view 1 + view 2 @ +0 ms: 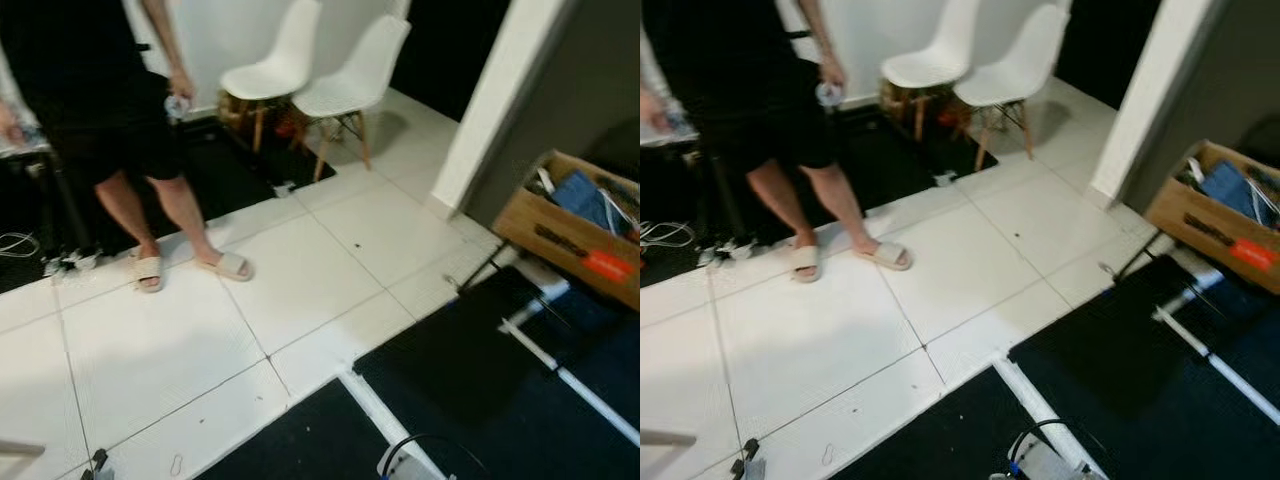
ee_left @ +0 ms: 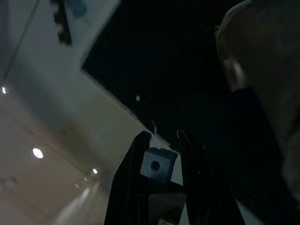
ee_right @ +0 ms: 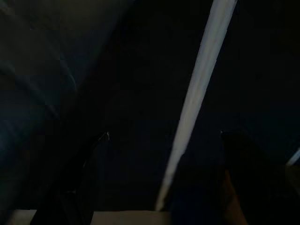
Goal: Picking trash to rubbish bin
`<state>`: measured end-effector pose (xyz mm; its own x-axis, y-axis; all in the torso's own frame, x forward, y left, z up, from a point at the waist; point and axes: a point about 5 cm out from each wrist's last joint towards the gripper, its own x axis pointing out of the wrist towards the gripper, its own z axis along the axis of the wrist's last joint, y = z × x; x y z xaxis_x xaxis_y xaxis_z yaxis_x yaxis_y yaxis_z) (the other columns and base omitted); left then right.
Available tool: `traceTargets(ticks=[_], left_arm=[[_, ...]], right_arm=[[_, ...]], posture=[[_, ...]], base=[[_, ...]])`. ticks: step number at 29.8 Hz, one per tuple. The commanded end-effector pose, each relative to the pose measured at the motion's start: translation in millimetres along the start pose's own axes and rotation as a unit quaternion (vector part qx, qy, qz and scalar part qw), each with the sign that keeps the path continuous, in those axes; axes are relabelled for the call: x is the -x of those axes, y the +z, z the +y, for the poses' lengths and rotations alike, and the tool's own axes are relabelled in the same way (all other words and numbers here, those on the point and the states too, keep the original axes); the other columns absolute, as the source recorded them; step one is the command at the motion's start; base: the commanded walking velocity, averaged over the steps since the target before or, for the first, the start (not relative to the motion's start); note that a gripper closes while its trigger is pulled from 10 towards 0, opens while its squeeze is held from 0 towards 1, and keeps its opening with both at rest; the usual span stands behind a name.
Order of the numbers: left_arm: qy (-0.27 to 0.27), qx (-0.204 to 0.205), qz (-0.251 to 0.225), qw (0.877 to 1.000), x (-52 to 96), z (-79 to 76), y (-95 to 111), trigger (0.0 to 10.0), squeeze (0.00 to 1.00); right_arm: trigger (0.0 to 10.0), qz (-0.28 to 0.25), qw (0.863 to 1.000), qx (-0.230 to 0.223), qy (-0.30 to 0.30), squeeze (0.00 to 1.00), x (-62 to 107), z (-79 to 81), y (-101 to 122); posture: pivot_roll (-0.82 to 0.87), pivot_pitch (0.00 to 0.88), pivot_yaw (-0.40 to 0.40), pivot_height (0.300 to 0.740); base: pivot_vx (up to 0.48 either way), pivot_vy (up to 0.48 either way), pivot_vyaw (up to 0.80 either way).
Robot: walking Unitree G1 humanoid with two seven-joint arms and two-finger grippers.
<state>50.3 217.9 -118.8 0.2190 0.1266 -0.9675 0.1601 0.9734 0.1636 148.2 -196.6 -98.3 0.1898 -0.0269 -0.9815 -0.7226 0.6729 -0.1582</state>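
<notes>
The left gripper (image 2: pixel 161 140) is clamped on a small pale scrap (image 2: pixel 157 165) over dark matting. The right gripper (image 3: pixel 164 140) hangs with fingers spread, holding nothing. Farther off, a person (image 1: pixel 100 120) in sandals stands on white tiles (image 1: pixel 300 270); a cardboard box (image 1: pixel 570 235) sits to the right, two white chairs (image 1: pixel 320 70) behind.

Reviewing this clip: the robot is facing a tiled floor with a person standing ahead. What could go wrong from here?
1. The person stands on the tiles close ahead; walking forward risks a collision.
2. Cables lie on the floor beside the person's sandals: possible snags.
3. The left gripper seems to pinch a small pale piece; it may drop out while walking.
</notes>
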Motion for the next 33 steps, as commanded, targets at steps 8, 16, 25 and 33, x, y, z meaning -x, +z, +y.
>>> traceTargets(ticks=[8, 16, 25, 33], left_arm=[[0.0, 0.008, 0.0, 1.0, 0.3, -1.0, -2.2, 10.0, 0.0], [0.002, 0.008, -0.002, 1.0, -0.1, -0.7, 0.4, 10.0, 0.0], [0.004, 0.012, 0.0, 1.0, -0.1, 0.0, 0.0, 10.0, 0.0], [0.015, 0.017, 0.002, 1.0, 0.1, 3.7, -0.5, 10.0, 0.0]], right_arm=[[10.0, 0.005, 1.0, -0.003, -0.001, 0.0, 0.1, -1.2, -5.0], [10.0, 0.002, 1.0, -0.006, 0.002, 0.0, -1.5, 7.0, -1.0], [10.0, -0.002, 1.0, -0.006, 0.002, 0.0, -1.9, 10.2, 4.2], [10.0, 0.002, 1.0, -0.007, -0.005, 0.0, 0.1, -1.0, -0.8]], posture=[[0.1, 0.017, 0.007, 0.74], [0.1, 0.021, 0.007, 0.74], [0.1, 0.019, 0.006, 0.74], [0.11, 0.018, 0.004, 0.74]], base=[[0.0, 0.0, -0.78], [0.0, 0.0, -0.78], [0.0, 0.0, -0.78], [0.0, 0.0, -0.78]])
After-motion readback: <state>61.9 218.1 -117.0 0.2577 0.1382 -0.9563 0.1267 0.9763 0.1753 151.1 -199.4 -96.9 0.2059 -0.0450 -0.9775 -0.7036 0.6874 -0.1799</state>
